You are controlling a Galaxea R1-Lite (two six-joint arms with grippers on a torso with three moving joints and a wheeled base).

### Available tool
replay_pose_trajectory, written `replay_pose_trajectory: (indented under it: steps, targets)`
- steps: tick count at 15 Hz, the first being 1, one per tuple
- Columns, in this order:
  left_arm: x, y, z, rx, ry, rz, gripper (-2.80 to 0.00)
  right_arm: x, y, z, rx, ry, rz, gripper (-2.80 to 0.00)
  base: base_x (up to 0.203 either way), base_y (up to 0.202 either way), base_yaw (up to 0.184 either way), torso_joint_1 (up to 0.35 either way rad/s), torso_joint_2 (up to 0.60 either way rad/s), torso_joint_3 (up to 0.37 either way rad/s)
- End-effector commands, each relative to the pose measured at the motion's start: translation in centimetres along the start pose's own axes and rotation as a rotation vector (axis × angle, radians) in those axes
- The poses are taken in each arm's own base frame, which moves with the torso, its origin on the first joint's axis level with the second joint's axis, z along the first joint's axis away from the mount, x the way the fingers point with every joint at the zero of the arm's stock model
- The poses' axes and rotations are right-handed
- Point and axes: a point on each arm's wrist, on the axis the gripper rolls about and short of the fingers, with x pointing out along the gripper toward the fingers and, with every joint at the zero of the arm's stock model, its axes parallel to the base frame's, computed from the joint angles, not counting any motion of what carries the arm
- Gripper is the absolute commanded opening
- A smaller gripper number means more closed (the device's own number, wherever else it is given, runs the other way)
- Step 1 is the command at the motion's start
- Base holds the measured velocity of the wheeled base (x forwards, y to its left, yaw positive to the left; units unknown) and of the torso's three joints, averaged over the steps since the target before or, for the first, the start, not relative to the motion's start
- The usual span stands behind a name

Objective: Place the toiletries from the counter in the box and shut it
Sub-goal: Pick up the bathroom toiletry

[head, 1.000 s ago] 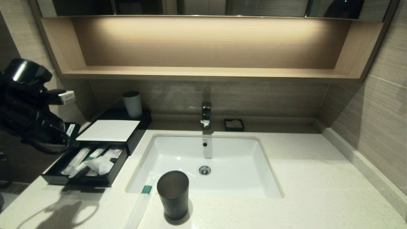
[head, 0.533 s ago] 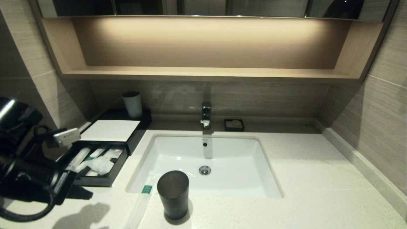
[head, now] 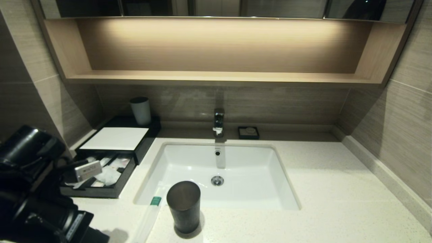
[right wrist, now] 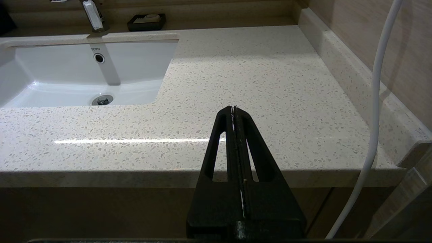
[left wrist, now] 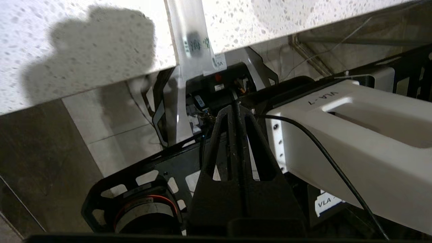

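The black box (head: 147,134) stands at the counter's (head: 337,202) back left with its white top panel (head: 114,138) and its front drawer (head: 98,191) pulled open; white wrapped items (head: 109,173) lie inside, partly hidden by my left arm (head: 37,199). One translucent packet (head: 151,211) with a green band lies on the counter left of the dark cup (head: 184,206). Its end overhangs the front edge in the left wrist view (left wrist: 192,40). My left gripper (left wrist: 234,107) is shut and empty, above and just in front of the counter edge. My right gripper (right wrist: 233,108) is shut and empty over the counter's front right.
A white basin (head: 256,189) is sunk in the middle, with a faucet (head: 218,121) and a small black soap dish (head: 248,132) behind it. A pale cup (head: 140,110) stands on the box's back. A wooden shelf (head: 216,77) hangs above. A white cable (right wrist: 374,111) runs beside the right gripper.
My left arm has dropped from beside the box at upper left down to the lower left corner, in front of the drawer and the counter's edge. Nothing else has moved.
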Motion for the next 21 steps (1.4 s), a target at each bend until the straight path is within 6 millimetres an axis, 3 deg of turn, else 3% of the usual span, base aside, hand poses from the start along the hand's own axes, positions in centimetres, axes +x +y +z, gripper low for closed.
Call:
replay_pose_trajectory:
  steps: [1, 8, 11, 21]
  targets:
    - [0.6, -0.6, -1.3, 0.034, 0.045, -0.019, -2.8, 0.0, 0.0, 0.0, 0.0, 0.001, 0.0, -2.8, 0.0, 0.0, 0.0, 0.0, 0.0, 0.0]
    - [0.7, -1.2, -4.6, 0.098, 0.074, -0.043, -2.8, 0.0, 0.0, 0.0, 0.0, 0.001, 0.0, -2.8, 0.0, 0.0, 0.0, 0.0, 0.0, 0.0]
    - [1.3, -1.0, -4.3, 0.057, 0.088, -0.016, -2.8, 0.0, 0.0, 0.0, 0.0, 0.001, 0.0, -2.8, 0.0, 0.0, 0.0, 0.0, 0.0, 0.0]
    - [4.1, -1.8, 7.0, -0.111, 0.112, 0.071, -2.8, 0.0, 0.0, 0.0, 0.0, 0.001, 0.0, -2.8, 0.0, 0.0, 0.0, 0.0, 0.0, 0.0]
